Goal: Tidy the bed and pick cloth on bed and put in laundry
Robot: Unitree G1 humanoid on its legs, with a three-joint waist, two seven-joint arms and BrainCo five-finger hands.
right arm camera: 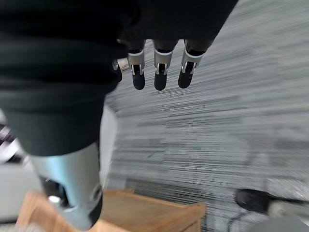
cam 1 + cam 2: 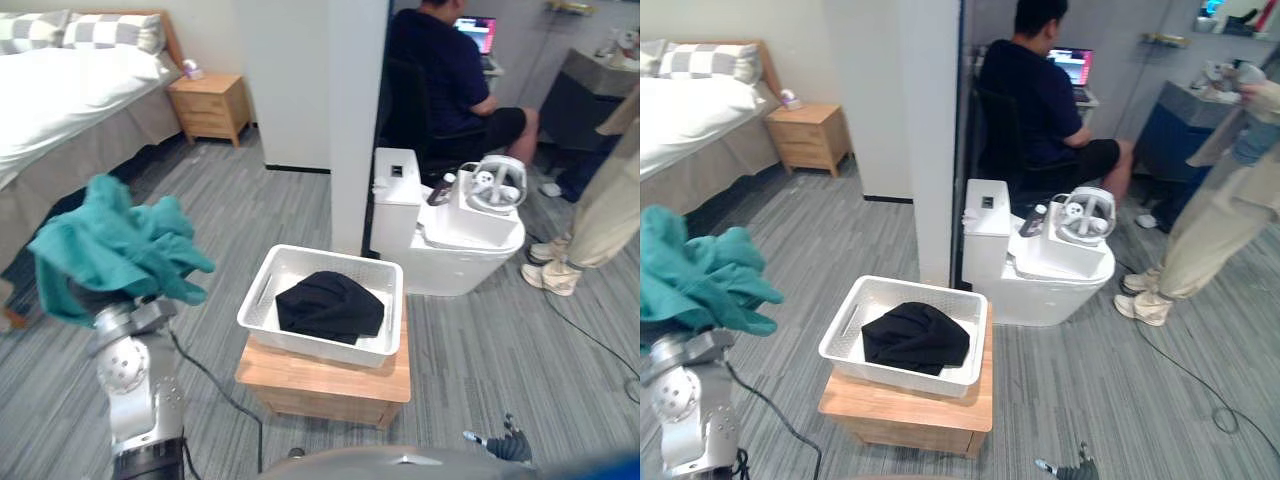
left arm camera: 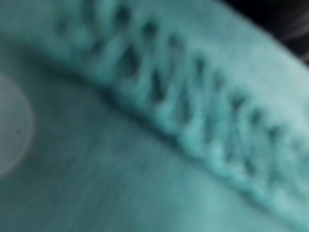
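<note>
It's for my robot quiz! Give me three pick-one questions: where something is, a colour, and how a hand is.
1. Where is the black cloth? A) in the white basket B) on the bed C) on the floor
2. What colour is the raised cloth atop the left arm? A) red B) teal C) yellow
3. The right hand is: A) gripping cloth B) open, empty C) holding a cup
1 A, it lies in the basket; 2 B, teal folds show; 3 B, straight fingers hold nothing.

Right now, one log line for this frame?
teal cloth: on raised left arm, outside white basket | black cloth: in basket | right hand: open, empty, low
</note>
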